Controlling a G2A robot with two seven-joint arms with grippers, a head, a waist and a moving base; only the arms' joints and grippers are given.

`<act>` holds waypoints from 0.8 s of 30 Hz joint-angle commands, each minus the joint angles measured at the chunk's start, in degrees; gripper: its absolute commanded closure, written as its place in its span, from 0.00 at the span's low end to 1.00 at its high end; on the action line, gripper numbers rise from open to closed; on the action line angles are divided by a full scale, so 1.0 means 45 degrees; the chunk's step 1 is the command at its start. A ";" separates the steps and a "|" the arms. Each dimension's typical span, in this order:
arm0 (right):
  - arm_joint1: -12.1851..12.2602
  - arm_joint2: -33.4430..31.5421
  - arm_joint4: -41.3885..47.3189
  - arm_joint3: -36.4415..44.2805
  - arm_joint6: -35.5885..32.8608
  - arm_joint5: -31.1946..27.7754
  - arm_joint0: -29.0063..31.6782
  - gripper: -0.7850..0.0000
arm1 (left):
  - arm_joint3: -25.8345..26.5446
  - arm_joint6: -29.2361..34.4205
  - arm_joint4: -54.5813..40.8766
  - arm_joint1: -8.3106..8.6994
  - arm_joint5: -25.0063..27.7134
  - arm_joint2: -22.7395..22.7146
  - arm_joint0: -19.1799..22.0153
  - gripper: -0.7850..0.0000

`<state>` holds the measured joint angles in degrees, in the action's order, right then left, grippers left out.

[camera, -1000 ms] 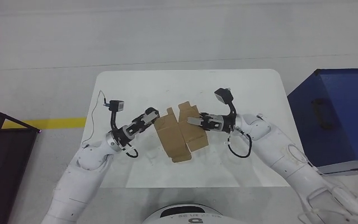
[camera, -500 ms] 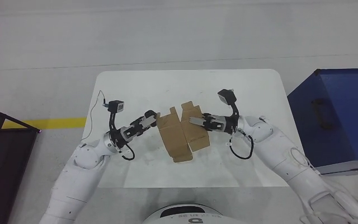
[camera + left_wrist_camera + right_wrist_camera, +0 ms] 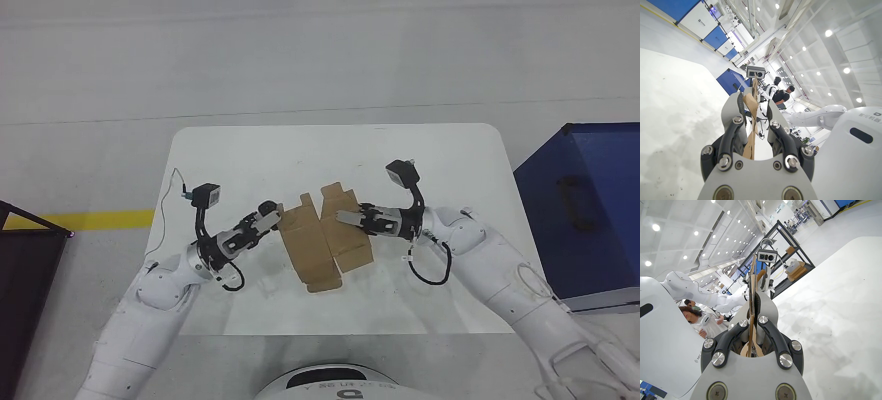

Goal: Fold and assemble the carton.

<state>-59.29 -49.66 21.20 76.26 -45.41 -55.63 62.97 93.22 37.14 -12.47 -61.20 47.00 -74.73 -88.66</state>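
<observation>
The flat brown cardboard carton (image 3: pixel 322 245), clamped by the right gripper's (image 3: pixel 346 216) fingers, should be pinched between the left gripper's (image 3: pixel 270 211) parted fingers before folding.

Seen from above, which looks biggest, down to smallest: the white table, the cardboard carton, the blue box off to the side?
1. white table
2. blue box, though the picture's edge cuts it off
3. cardboard carton

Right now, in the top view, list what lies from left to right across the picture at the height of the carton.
left tool → carton → blue bin
</observation>
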 commanded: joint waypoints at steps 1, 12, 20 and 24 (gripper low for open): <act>-0.0006 -0.0024 -0.0013 -0.0011 0.0031 0.0015 0.0017 1.00 | 0.0057 -0.0036 0.0254 0.0007 0.0094 -0.0027 -0.0021 0.74; -0.0055 -0.0078 -0.0049 -0.0028 0.0014 0.0160 0.0035 1.00 | 0.0520 -0.1187 0.3151 -0.0040 0.0520 -0.0110 -0.0170 0.72; -0.0109 -0.0073 0.0046 -0.0097 -0.0058 0.0145 -0.0020 1.00 | 0.0518 -0.1946 0.4020 -0.0092 0.0032 0.0045 -0.0142 1.00; -0.0140 -0.0065 0.0180 -0.0109 -0.0069 0.0129 -0.0034 0.51 | 0.0429 -0.2056 0.4042 -0.0102 -0.0456 0.0145 -0.0077 1.00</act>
<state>-59.90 -49.98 21.84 75.75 -45.68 -55.03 62.84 95.30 27.92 5.85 -61.65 45.92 -74.20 -89.09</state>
